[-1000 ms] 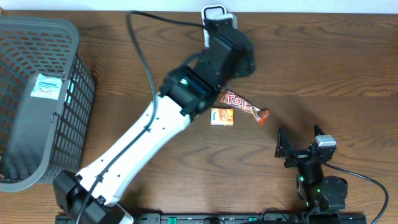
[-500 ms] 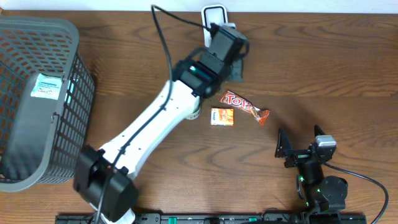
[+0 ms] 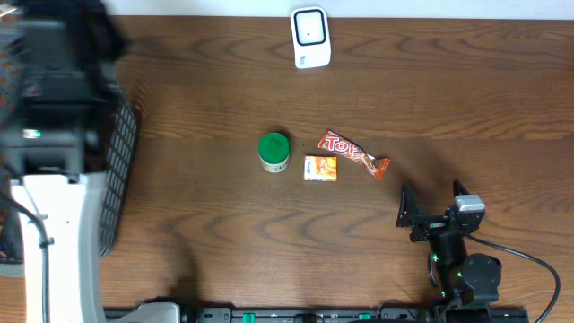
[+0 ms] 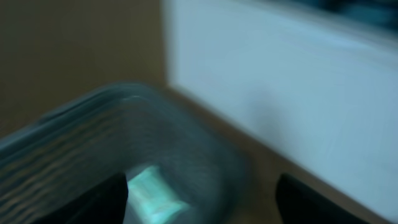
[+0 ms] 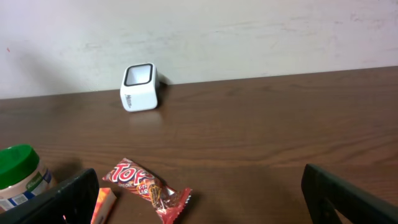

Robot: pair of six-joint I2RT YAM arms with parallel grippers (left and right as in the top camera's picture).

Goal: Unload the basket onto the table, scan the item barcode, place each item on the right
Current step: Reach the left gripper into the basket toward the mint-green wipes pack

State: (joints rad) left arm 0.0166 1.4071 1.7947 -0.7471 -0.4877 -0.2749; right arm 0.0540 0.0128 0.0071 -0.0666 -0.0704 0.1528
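the left gripper (image 4: 202,183) has gone from the white box-shaped scanner (image 3: 310,36) to over the grey plastic mesh basket (image 3: 121,157), jaws apart, empty. the green-lidded jar (image 3: 274,151) now stands uncovered, well apart from the scanner. right gripper (image 5: 200,186) is wide open, empty.

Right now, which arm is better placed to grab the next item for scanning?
Likely the left: the left gripper, open, is over the basket with a pack in it, while the right gripper faces the candy bar already out on the table.
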